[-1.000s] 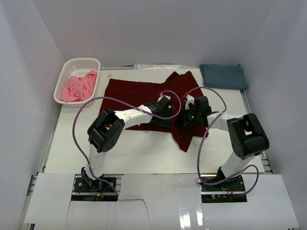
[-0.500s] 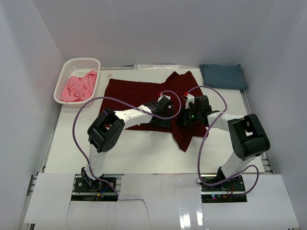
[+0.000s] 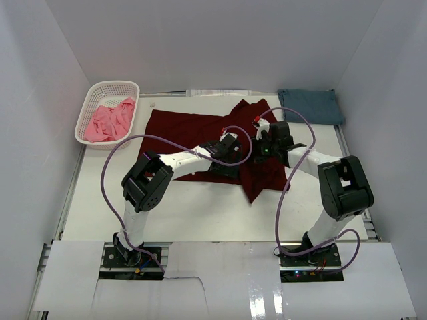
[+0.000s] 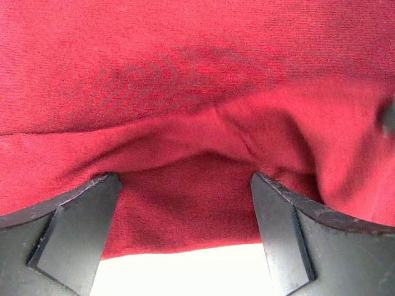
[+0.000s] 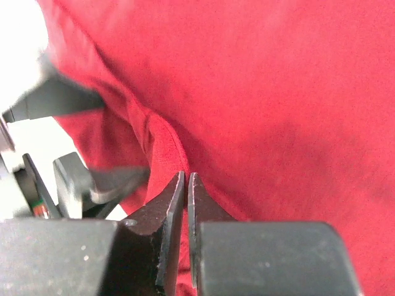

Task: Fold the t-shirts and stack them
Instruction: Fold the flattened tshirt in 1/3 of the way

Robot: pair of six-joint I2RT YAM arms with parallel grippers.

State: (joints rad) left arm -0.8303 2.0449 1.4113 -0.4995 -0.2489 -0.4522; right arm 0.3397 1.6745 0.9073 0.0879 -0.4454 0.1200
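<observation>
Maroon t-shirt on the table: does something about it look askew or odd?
Yes. The maroon t-shirt is flat on its left side, but its right side is bunched and skewed, with a pointed flap toward the near edge. The right gripper, jaws shut, pinches a ridge of cloth there.

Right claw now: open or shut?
Shut. Right wrist view: the right claw has its tips nearly touching, pinching a raised fold of the large dark maroon cloth t-shirt.
</observation>
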